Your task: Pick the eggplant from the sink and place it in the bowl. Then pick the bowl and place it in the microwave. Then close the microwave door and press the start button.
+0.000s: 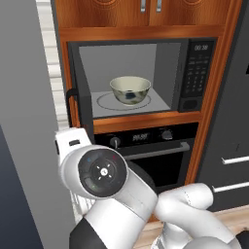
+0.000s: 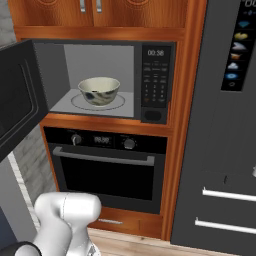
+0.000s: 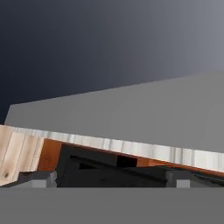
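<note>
The microwave (image 1: pixel 129 51) stands with its door (image 2: pixel 17 95) swung out to the left. In the left base view the microwave door (image 1: pixel 81 92) shows edge-on, with its black bar handle (image 1: pixel 71 104). The bowl (image 1: pixel 130 89) sits upright on the turntable (image 2: pixel 99 90). The eggplant is hidden, as the bowl's rim blocks its inside. The sink is out of view. The keypad panel (image 1: pixel 198 73) is on the microwave's right side (image 2: pixel 156 80). My gripper (image 3: pixel 109 181) is open, with nothing between its fingertips (image 3: pixel 39 179). My wrist (image 1: pixel 72 141) is low, beside the door's bottom corner.
A black oven (image 2: pixel 105 170) with knobs and a horizontal handle sits under the microwave. Dark tall panels with drawer handles (image 2: pixel 225 195) stand to the right. A grey wall (image 1: pixel 24 121) closes the left side. Wooden cabinets (image 1: pixel 146 9) are overhead.
</note>
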{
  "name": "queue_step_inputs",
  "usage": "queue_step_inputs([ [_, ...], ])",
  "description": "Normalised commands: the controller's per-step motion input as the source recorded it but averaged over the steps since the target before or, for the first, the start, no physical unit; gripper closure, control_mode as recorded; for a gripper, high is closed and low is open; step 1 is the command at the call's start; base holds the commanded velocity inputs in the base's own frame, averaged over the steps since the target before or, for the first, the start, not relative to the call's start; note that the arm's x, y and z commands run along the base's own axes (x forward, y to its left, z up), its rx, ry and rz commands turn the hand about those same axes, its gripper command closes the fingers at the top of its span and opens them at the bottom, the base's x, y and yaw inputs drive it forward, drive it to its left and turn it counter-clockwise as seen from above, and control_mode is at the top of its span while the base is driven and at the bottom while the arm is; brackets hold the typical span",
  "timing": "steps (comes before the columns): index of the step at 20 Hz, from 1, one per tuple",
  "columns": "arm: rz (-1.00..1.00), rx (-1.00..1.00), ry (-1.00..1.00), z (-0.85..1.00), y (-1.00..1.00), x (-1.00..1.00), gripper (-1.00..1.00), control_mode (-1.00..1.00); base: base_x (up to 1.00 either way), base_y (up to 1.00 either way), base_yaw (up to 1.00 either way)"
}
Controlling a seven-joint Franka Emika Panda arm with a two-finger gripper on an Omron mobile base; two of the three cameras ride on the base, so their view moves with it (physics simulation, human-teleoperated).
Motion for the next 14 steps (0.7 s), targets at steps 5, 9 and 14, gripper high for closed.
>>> queue_step_inputs([
  [5,-0.05,0.01,0.0,0.0,-0.5,0.03,-1.0,-1.0,0.0,0.0,0.0],
  [9,-0.03,0.05,0.0,0.0,-0.52,0.0,-1.0,-1.0,0.0,0.0,0.0],
  [14,-0.01,0.11,0.0,0.0,-0.62,0.0,-1.0,-1.0,0.0,0.0,0.0],
])
